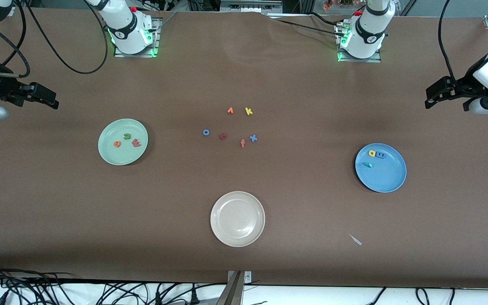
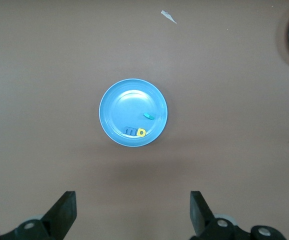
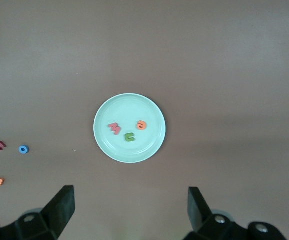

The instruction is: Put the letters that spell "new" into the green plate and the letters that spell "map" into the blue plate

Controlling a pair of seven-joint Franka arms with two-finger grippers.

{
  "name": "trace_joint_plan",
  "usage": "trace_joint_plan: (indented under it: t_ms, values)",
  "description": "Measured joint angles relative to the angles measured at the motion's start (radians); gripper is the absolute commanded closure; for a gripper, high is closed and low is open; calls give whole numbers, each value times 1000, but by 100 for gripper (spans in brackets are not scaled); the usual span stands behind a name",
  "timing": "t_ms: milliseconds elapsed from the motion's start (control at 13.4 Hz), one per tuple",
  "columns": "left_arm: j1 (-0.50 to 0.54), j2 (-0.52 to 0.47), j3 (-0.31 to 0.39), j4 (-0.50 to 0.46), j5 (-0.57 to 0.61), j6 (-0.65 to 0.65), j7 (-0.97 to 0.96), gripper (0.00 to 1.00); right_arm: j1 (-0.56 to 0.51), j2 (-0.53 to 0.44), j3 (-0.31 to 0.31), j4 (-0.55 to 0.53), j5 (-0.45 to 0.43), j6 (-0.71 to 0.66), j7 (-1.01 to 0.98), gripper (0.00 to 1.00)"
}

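The teal p (image 1: 367, 164) in the blue plate (image 1: 390, 180) is hardly legible.

Front cam sits high, facing the robots' bases, whole table (image 1: 57, 212) visible; each wrist cam looks straight down from well above, sharing the green plate (image 3: 129, 128) and blue plate (image 2: 133, 112) with it.

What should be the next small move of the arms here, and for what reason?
Probably none beyond staying parked. The green plate already holds the n, e and w; the blue plate holds the m, a and p. The left gripper and right gripper hang open near the table ends, holding nothing.
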Motion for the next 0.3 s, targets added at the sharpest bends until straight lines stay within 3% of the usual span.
trace_joint_plan:
  t_ms: [299]
  values:
    - [2, 0, 1, -5, 0, 3, 0, 0, 0, 1, 0, 0, 0, 3, 0, 0]
